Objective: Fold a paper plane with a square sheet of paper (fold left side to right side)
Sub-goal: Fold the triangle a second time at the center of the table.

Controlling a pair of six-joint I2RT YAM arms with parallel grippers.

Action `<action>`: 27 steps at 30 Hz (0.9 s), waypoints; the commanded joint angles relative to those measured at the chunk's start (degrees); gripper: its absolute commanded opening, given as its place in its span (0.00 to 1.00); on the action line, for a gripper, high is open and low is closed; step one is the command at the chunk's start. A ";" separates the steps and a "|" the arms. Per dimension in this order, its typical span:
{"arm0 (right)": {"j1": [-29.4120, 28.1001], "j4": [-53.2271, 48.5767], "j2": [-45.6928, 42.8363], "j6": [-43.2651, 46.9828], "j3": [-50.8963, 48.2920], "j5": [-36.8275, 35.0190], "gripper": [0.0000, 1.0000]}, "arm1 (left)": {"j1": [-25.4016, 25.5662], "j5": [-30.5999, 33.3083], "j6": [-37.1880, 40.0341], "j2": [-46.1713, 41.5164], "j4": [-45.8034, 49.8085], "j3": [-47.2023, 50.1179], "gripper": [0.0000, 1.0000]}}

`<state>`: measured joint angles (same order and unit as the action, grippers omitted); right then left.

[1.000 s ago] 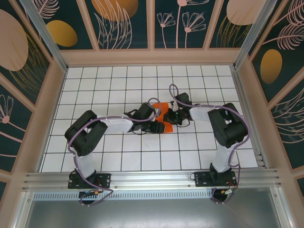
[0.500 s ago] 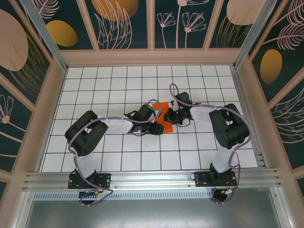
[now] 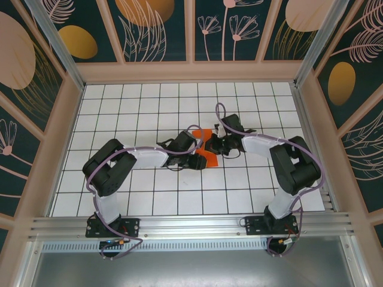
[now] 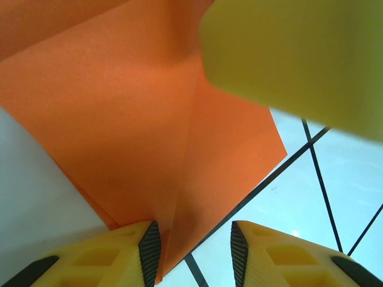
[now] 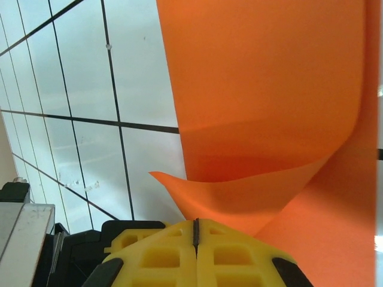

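1. Pinching, right gripper (image 5: 194, 230) shut, a curled-up edge of the thin bright orange square sheet of paper (image 5: 269, 89), midway across the white gridded table (image 3: 149, 191).
2. Straddling its corner with left gripper (image 4: 194, 251), part-open, unclamped.
3. Lying between both; flap likeliest carried by the right.

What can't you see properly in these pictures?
Top view: both arms cover most of the thin bright orange paper, hiding its folded shape.
Left wrist view: a blurred yellow block hides part of the paper.
Right wrist view: the shut right gripper hides whether it pinches the paper.
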<state>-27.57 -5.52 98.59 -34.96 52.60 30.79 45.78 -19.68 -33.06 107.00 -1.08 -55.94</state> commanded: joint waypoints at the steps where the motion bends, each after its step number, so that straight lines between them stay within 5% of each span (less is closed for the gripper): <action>1: -1.29 1.98 2.53 -1.21 0.53 1.48 0.06 | 0.64 1.92 1.11 3.30 5.12 0.57 0.40; 17: -2.40 -4.71 6.80 4.28 2.43 -10.61 0.07 | 0.71 4.83 1.76 3.91 7.45 0.60 0.39; 27: -1.23 -5.19 6.41 5.59 3.83 -11.54 0.08 | 0.71 5.62 3.36 4.22 8.46 0.58 0.38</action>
<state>-30.30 -8.49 104.42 -31.16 55.05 24.60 46.22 -17.50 -31.44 107.37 -0.16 -56.71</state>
